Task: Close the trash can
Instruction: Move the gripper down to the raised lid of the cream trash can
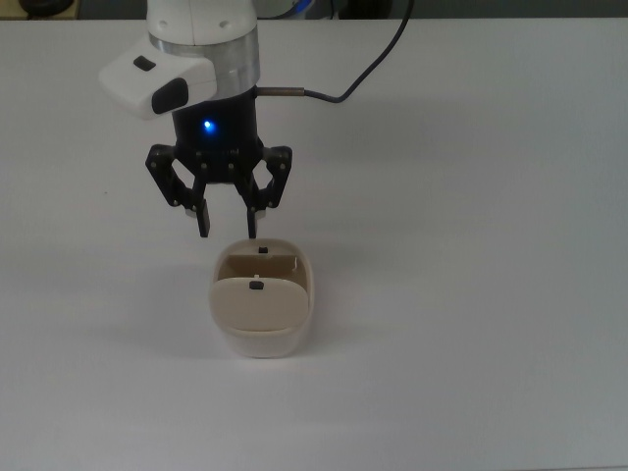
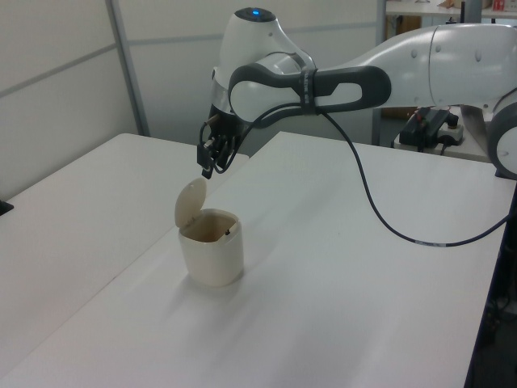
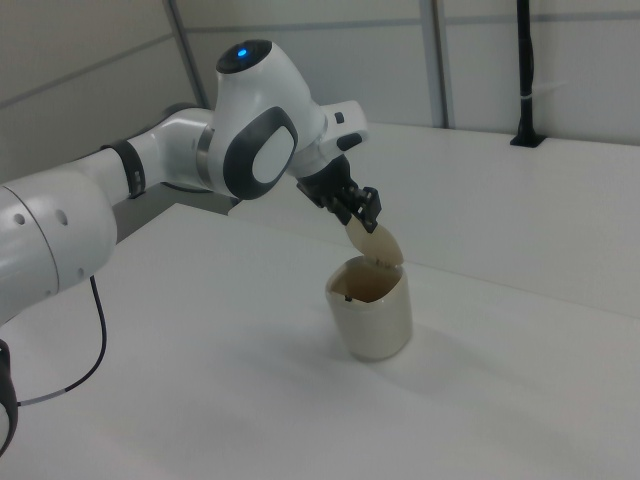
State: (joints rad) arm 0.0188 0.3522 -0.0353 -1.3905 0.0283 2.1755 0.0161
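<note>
Cream plastic trash can (image 1: 261, 316), one only, stands on the white table (image 1: 471, 245), roughly mid-table in the top view and a little toward the top view's left. Its hinged lid (image 2: 191, 202) is tipped up, standing near upright on the rim side at the left view's left; the mouth is open and the brownish interior shows. Two small black tabs are visible in the top view: one on the lid (image 1: 256, 286), one on the rim of the body (image 1: 262, 250).

One arm, one gripper (image 1: 229, 223). Fingers are spread apart, holding nothing. In the left view the fingertips hang just above the top edge of the raised lid; whether they touch it cannot be told. In the right view the gripper (image 3: 358, 207) sits right at the lid's upper edge (image 3: 376, 243).

Handling, as judged: thin-walled, small, likely very light and empty, so it may slide or tip on the smooth table if pushed sideways. Lid looks stiff and glossy, so a fingertip could slip off it. No grasp should be needed: press on the lid's outer face near its free upper edge, away from the hinge, and push it over and down toward the rim. Keep the force mostly downward to avoid toppling the body.

Count: trash can 1, lid 1, black tabs 2, gripper 1.
</note>
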